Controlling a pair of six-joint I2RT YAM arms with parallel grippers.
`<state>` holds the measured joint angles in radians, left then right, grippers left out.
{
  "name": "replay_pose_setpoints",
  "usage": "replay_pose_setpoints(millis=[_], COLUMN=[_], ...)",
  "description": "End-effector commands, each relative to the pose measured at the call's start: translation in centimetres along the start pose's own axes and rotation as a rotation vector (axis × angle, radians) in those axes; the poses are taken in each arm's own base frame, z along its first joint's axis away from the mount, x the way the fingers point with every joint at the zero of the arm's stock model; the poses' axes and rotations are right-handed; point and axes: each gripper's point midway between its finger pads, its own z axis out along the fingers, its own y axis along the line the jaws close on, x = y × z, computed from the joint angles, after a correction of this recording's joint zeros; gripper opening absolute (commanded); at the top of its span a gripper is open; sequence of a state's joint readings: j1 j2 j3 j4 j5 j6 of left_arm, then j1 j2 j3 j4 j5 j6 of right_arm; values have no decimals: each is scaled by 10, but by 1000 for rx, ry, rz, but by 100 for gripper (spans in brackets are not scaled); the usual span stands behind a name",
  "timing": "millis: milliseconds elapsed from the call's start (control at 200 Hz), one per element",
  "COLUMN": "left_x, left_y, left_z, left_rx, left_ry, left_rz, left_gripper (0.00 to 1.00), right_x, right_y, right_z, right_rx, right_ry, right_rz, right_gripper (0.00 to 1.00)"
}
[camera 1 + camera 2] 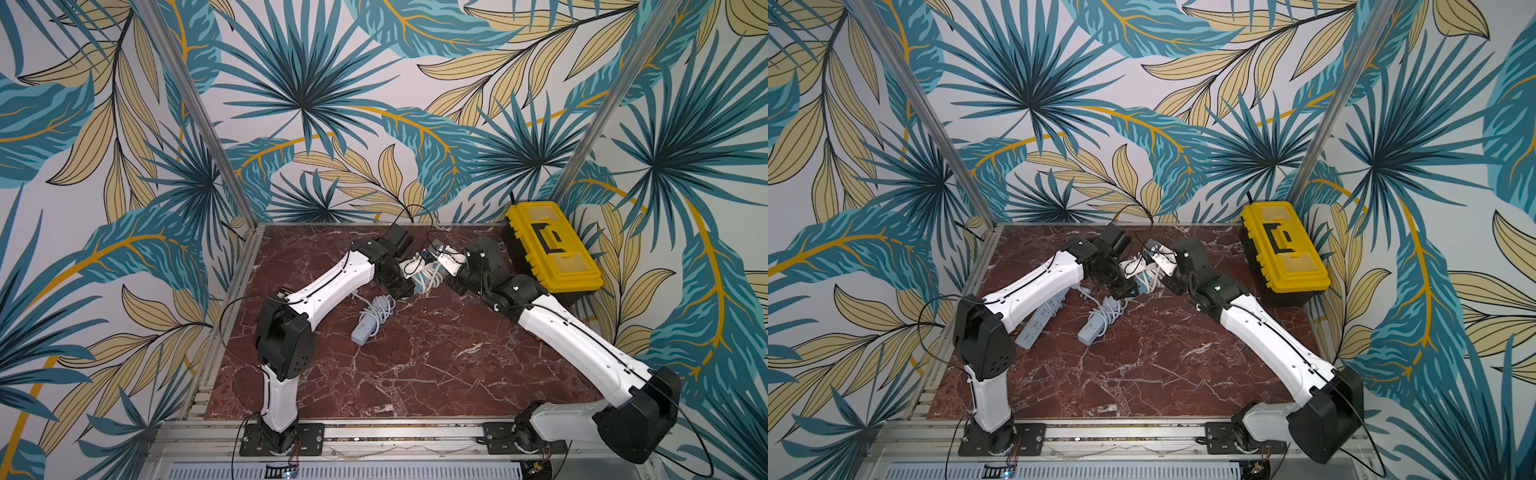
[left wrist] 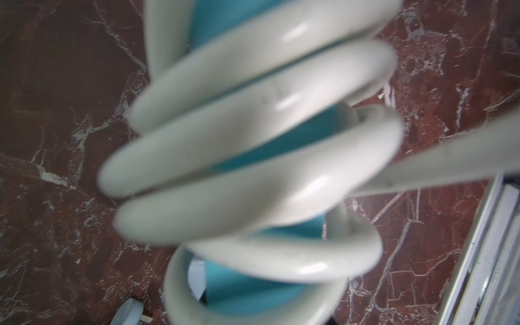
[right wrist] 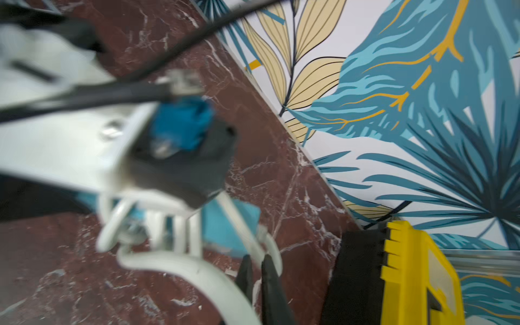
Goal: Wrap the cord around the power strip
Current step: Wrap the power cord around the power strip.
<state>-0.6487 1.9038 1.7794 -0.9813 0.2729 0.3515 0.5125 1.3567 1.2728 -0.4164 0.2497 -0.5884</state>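
The power strip (image 1: 419, 286), a teal bar, sits off the counter (image 1: 415, 365) near the middle of its far edge, between the two arms' ends. Its white cord (image 1: 430, 277) already runs around it in several loops. In the left wrist view these loops (image 2: 253, 92) fill the frame, lying side by side across the teal body (image 2: 239, 284), blurred by closeness.

The left claw (image 1: 409, 287) is closed at the strip's nearer end. Its fingers are hidden behind the loops in its own camera, but the strip hangs clear of the counter there, so it is the one carrying it.

The right claw (image 3: 256, 267) is pinched narrow on a free strand of the cord (image 3: 250, 239), which passes between its two dark fingers (image 3: 270, 281) just beside the wrapped strip.

A second, grey strip (image 1: 370, 322) with its own cord bundled around it lies flat on the counter beside the left arm. In a top view a third strip (image 1: 1034, 328) shows partly under that arm, toward the left edge. A yellow toolbox (image 1: 552, 245) stands in the far right corner, well apart from the claws. A white plug (image 2: 129, 312) lies on the counter below the held strip.
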Motion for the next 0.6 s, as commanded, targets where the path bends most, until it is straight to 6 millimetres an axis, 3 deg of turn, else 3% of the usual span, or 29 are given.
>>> replay_pose_setpoints(millis=[0,110,205,285,360,456,596], left_x=[9,14,16,10,3,-5,-2], left_y=[-32,-49,-65,-82,-92,-85,-66], left_z=[-10,-14,-18,-28,-39,-45,-35], left_rx=[121,200,276,367,424,451,435], left_ry=[-11,-28,-51,-102,-151,-182,-159], left_rz=[34,35,60,89,107,64,-11], left_gripper=[0,0,0,0,0,0,0], right_x=[-31,-21,-16,-14,0,25,45], right_y=[-57,-70,-67,-52,-31,-6,21], right_z=[-5,14,28,37,47,57,55], right_rx=[129,107,-2,-148,-314,-478,-604], right_ry=[-86,-54,-97,-126,-98,-32,-17], right_rz=[13,20,56,71,97,167,281], right_gripper=[0,0,2,10,16,24,34])
